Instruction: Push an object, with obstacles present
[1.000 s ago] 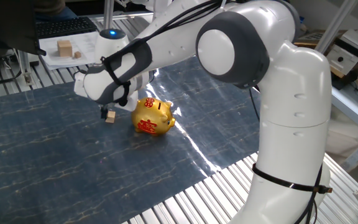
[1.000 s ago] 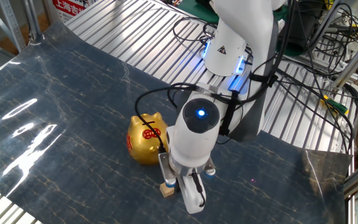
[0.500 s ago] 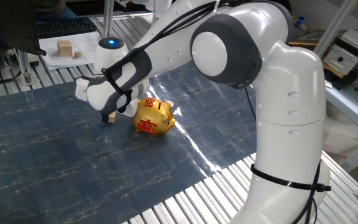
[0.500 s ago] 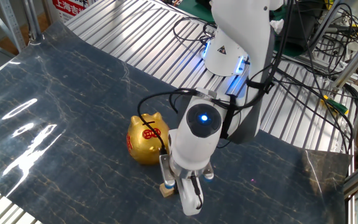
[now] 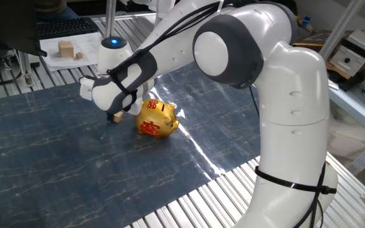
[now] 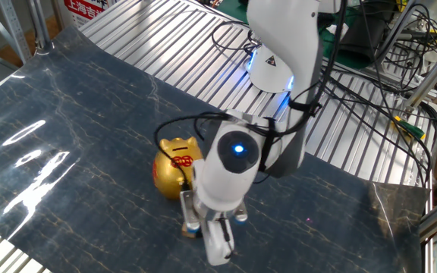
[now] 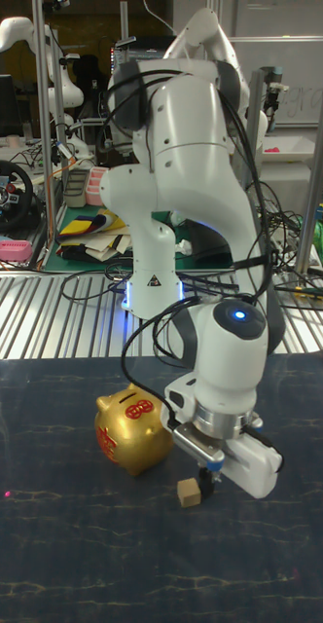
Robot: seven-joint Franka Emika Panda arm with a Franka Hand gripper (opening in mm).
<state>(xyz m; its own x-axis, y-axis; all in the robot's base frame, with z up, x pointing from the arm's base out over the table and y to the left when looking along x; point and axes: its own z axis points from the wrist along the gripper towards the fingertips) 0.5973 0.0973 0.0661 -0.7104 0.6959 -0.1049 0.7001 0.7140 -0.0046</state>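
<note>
Over the last second the gripper had carried the tiny wooden cube along the dark marbled mat on the bench: in one fixed view the cube had shifted a little toward the right of the frame, closing on the gold piggy bank, and in the other fixed view it had slid toward the left, so that the robot's wrist now overlapped the edge of the pig. The pig itself appeared not to have moved in either view. In the tall fixed view the cube lay low in the middle of the frame, on the mat just beside the piggy bank and to its lower right, apart from it by a narrow gap, with the fingers hanging beside it and against its right side. The finger tips showed beside the cube in the tall fixed view; they were closed, used as a pusher rather than a clamp. As a judgement, the push was under way and the cube was skirting the obstacle closely; the line of travel left little room, and a drift toward the pig would likely knock it or wedge the cube against its flank.
</note>
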